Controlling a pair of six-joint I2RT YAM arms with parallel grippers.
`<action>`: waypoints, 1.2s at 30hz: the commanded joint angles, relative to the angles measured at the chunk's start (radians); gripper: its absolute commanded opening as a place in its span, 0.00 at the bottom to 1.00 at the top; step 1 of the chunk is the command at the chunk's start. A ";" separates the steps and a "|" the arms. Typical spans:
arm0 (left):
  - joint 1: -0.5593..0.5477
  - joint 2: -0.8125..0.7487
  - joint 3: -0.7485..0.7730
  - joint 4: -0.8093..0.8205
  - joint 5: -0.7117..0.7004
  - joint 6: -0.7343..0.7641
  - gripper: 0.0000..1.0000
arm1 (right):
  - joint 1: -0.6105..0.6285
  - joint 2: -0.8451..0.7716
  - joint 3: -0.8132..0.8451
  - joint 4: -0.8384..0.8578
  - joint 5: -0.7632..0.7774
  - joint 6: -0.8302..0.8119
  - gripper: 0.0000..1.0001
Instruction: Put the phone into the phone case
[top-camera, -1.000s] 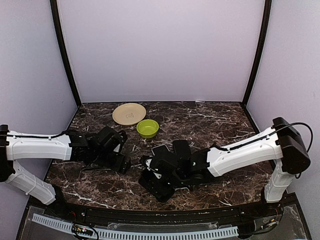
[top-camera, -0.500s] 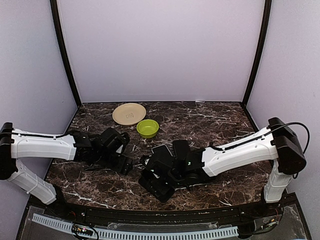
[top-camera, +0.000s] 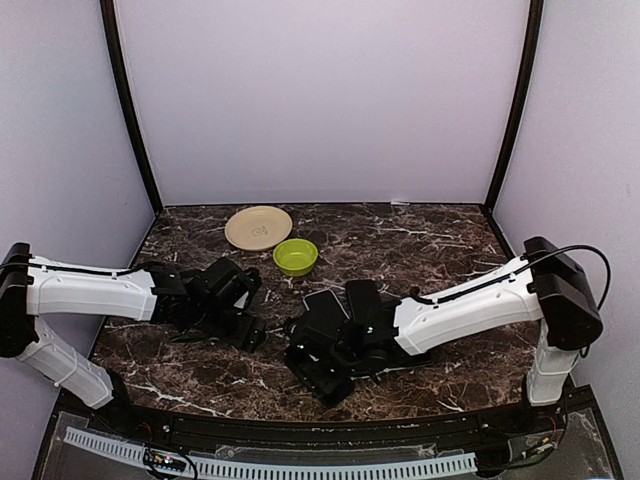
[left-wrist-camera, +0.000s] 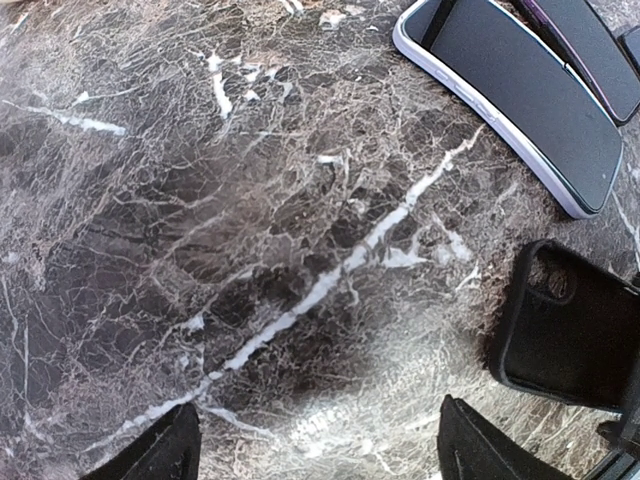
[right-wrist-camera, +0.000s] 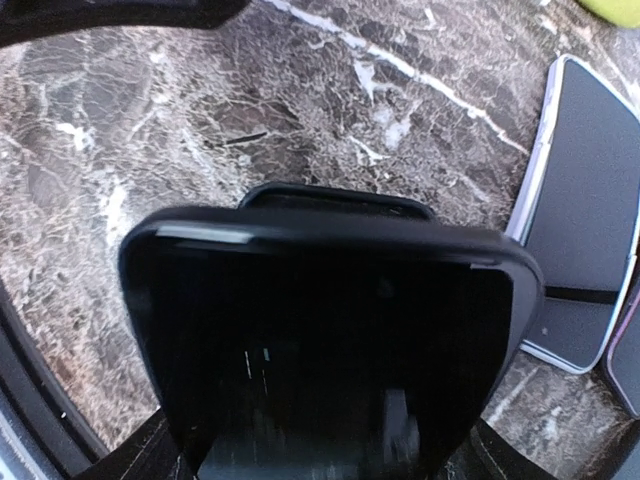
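Note:
My right gripper (right-wrist-camera: 325, 450) is shut on a black phone (right-wrist-camera: 330, 340), which stands up close and fills most of the right wrist view. A second black rim (right-wrist-camera: 330, 195) shows just behind the phone. A pale lavender phone lies flat on the marble to its right, and its screen looks dark. In the left wrist view the lavender phone lies at the upper right. My left gripper (left-wrist-camera: 320, 455) is open over bare marble with nothing between its fingers. From above, both grippers (top-camera: 250, 328) (top-camera: 322, 368) sit low near the table's middle.
A tan plate (top-camera: 258, 227) and a green bowl (top-camera: 295, 257) stand at the back of the marble table (top-camera: 450, 250). Another dark phone with a purple edge (left-wrist-camera: 590, 45) lies beside the lavender one. A black shell-like thing (left-wrist-camera: 575, 335) sits right of my left fingers.
My left arm has reached a little further right, toward the right gripper. The right arm has shifted slightly left, still holding the black phone.

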 joint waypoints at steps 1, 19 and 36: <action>0.002 0.002 0.010 -0.006 0.000 0.009 0.84 | 0.003 0.068 0.001 -0.123 -0.013 0.057 0.47; -0.007 0.026 0.030 0.036 0.099 0.069 0.82 | -0.028 0.040 0.106 -0.227 0.057 0.076 0.99; -0.128 0.190 0.049 0.186 0.359 0.245 0.22 | -0.127 -0.068 -0.044 -0.130 -0.119 0.139 0.38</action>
